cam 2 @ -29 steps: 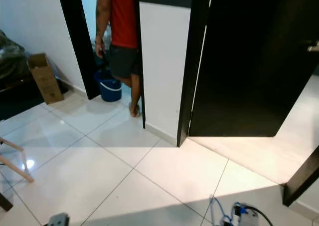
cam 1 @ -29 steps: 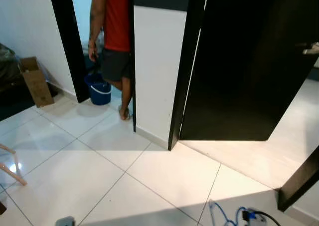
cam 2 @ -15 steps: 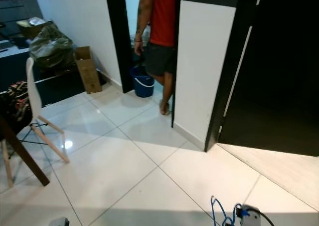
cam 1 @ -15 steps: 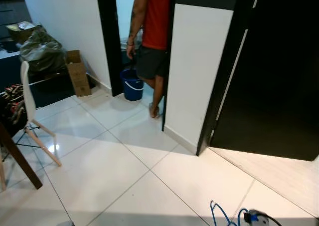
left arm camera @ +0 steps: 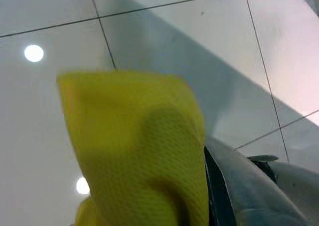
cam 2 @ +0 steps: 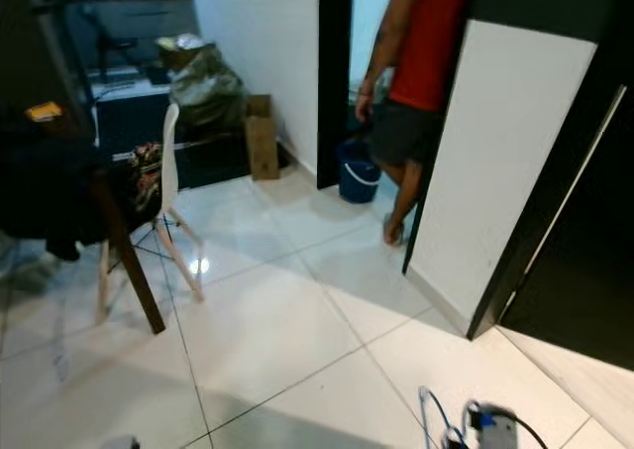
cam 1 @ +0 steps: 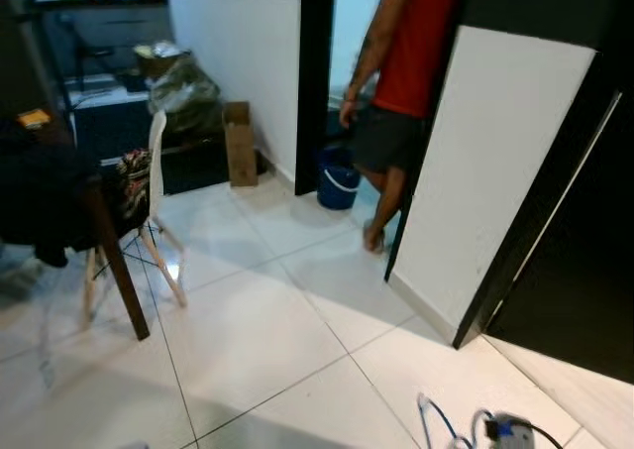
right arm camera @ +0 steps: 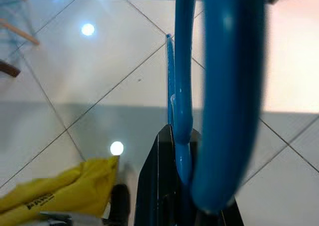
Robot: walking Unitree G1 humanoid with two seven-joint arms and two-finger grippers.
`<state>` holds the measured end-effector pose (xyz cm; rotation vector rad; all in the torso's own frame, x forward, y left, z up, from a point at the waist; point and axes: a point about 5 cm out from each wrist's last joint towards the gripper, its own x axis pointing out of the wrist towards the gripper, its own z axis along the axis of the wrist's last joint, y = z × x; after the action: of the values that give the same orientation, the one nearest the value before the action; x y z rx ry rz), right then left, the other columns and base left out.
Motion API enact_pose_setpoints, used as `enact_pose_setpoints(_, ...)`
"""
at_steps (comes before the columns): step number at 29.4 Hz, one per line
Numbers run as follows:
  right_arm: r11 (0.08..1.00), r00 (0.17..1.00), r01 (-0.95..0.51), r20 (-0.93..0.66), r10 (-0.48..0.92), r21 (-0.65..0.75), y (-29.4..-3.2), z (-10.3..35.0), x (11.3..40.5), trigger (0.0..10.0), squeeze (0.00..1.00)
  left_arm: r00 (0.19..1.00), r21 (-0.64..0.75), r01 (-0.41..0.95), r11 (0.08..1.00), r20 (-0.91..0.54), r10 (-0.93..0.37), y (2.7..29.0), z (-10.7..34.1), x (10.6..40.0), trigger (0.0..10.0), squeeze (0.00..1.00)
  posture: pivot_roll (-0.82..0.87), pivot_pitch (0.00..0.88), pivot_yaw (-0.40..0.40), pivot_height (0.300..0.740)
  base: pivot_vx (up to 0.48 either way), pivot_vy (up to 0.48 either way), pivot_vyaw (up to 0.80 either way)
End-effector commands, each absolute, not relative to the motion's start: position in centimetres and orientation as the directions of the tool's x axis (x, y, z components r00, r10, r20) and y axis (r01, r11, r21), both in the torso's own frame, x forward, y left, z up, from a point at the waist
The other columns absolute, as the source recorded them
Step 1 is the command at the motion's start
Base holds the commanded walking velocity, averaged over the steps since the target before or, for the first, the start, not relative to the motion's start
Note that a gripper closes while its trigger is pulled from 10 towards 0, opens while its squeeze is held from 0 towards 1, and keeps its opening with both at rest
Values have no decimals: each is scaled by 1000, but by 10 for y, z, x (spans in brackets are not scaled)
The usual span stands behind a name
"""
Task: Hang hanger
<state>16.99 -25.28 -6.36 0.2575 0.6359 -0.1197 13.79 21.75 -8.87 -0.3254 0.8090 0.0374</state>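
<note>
While the robot faces a tiled room, a blue hanger (right arm camera: 219,86) sits clamped in its right end effector (right arm camera: 187,206).

By the doorway a blue bucket (cam 1: 338,186) stands on the white floor (cam 1: 267,340), its contents not visible; a cardboard box (cam 1: 239,144) leans at the wall beside a stuffed bag (cam 1: 183,92). A person (cam 1: 406,92) in a red shirt stands in the doorway next to the bucket. A white chair (cam 1: 149,211) sits at a dark table (cam 1: 59,186). The right end effector's black fingers (right arm camera: 159,186) are closed narrowly on the hanger's blue plastic. Yellow mesh cloth (left arm camera: 134,151) covers the left end effector, whose opening cannot be told.
</note>
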Motion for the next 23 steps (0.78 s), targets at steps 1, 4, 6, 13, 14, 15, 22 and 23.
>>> enact_pose_setpoints(1, 960, 790, 199, -612, -38, 198, -255, -66, 164, 10000, 0, 701, -270, -152, 951, -708, -89, 218, -87, 140, 10000, 0, 17, 0, -48, 740, 0, 0, 688)
enact_pose_setpoints(4, 960, 791, 195, -611, -35, 199, -254, -66, 164, 10000, 0, 699, -271, -152, 951, -709, -90, 218, -88, 140, 10000, 0, 16, 0, -47, 740, 0, 0, 683)
enact_pose_setpoints(6, 961, 793, 193, -608, -32, 200, -254, -66, 165, 10000, 0, 697, -272, -149, 951, -711, -94, 218, -88, 139, 10000, 0, 16, 0, -47, 740, 0, 0, 688)
enact_pose_setpoints(13, 961, 796, 190, -605, -29, 203, -254, -65, 165, 10000, 0, 697, -266, -140, 954, -711, -96, 218, -88, 140, 10000, 0, 17, 0, -47, 740, 0, 0, 684)
enact_pose_setpoints(14, 961, 796, 190, -605, -29, 203, -254, -65, 165, 10000, 0, 697, -266, -140, 954, -711, -96, 218, -88, 140, 10000, 0, 17, 0, -47, 740, 0, 0, 681)
enact_pose_setpoints(15, 962, 799, 179, -601, -21, 205, -253, -65, 166, 10000, 0, 701, -258, -130, 957, -707, -96, 218, -87, 140, 10000, 0, 14, 0, -43, 740, 0, 0, 688)
enact_pose_setpoints(22, 979, 794, 110, -608, 16, 170, -249, -63, 172, 10000, 0, 723, -263, -152, 953, -687, -74, 221, -85, 143, 10000, 0, 11, 0, -34, 740, 274, 0, 295)
enact_pose_setpoints(23, 979, 794, 110, -608, 16, 170, -249, -63, 172, 10000, 0, 723, -263, -152, 953, -687, -74, 221, -85, 143, 10000, 0, 11, 0, -34, 740, 480, 0, 0)
